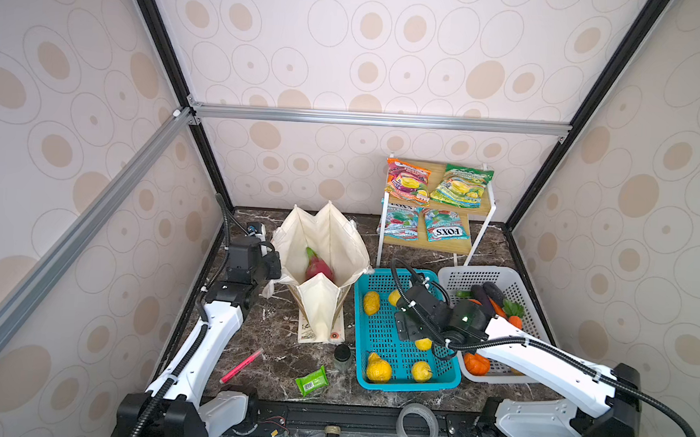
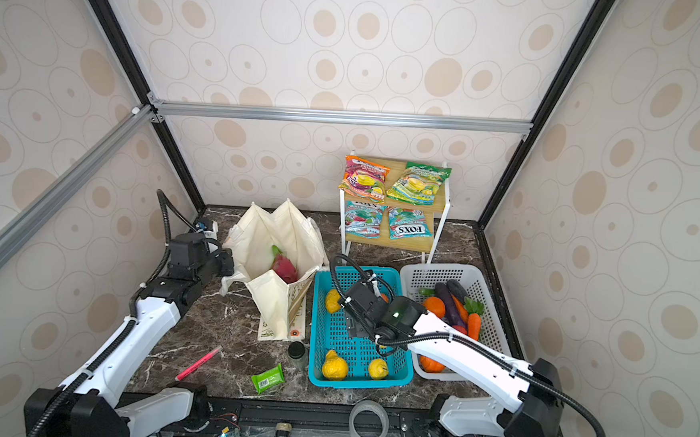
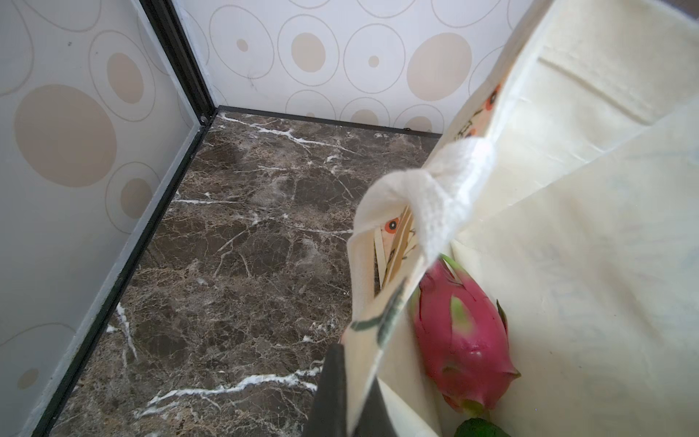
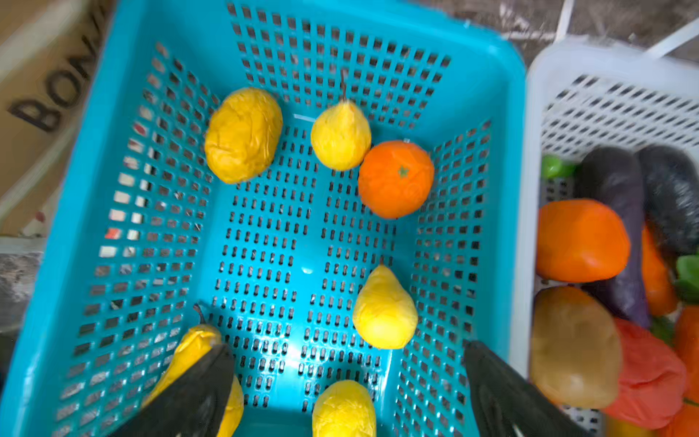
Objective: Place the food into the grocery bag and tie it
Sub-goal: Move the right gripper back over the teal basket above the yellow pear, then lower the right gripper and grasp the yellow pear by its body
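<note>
Table (image 1: 273,348): dark marble, walled by circle-patterned panels (image 1: 349,61).
Left claw (image 1: 273,267): clamped on bag (image 1: 330,235) rim.
Right claw (image 4: 348,350): spread wide, held above pear (image 4: 384,308) in basket (image 4: 113,113).

Matt cream cloth on the bag (image 1: 330,235), with a coarser woven handle (image 3: 442,189). Glossy dark marble-look on the table (image 1: 274,339). Smooth perforated plastic in the blue basket (image 4: 75,227) and, at three o'clock of it, the white basket (image 1: 461,276). Shiny packets (image 1: 409,181) on a pale wood-look shelf (image 1: 421,244) at twelve o'clock. Crinkled matt skin on the yellow fruit (image 4: 244,136).
</note>
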Robot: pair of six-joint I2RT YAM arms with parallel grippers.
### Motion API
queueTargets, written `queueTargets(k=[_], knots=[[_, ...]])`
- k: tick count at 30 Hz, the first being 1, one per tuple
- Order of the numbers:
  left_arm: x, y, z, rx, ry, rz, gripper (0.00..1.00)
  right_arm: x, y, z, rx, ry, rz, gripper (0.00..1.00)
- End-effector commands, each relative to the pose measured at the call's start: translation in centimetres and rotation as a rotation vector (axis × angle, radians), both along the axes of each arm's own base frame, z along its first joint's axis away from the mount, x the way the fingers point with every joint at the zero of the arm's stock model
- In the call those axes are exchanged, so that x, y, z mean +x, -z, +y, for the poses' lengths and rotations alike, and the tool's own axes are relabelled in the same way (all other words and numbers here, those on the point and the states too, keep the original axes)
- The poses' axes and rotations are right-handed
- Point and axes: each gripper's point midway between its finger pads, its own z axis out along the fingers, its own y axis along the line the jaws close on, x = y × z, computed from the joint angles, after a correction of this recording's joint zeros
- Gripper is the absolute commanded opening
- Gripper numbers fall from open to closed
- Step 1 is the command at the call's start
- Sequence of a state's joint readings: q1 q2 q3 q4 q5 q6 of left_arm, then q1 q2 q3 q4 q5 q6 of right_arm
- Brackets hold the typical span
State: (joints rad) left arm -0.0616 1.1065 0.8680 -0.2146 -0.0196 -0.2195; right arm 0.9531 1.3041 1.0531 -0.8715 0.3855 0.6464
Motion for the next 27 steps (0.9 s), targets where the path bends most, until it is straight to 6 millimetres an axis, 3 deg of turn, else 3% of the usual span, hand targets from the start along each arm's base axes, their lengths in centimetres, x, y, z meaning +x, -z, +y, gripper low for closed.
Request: queueTargets(k=[1, 13, 21, 27], knots=[[0.0, -1.4, 0.0, -0.01, 0.004, -0.043, 0.0, -1.5, 2.1, 1.8, 0.082, 0.012, 0.129, 0.97], [0.0, -1.4, -0.2, -0.015, 0.011, -0.042, 0.0, -4.9, 6.7, 7.7, 0.374, 0.005, 0.394, 0.95], [-0.1, -1.7, -0.1, -0.006, 0.01, -0.047, 0.0, -5.6, 9.8, 6.5, 0.315, 0.098, 0.452, 0.94], [-0.1, -1.6, -0.2, -0.009, 0.014, -0.048, 0.0, -5.9, 11.1, 6.8, 0.341, 0.122, 0.477, 0.85]])
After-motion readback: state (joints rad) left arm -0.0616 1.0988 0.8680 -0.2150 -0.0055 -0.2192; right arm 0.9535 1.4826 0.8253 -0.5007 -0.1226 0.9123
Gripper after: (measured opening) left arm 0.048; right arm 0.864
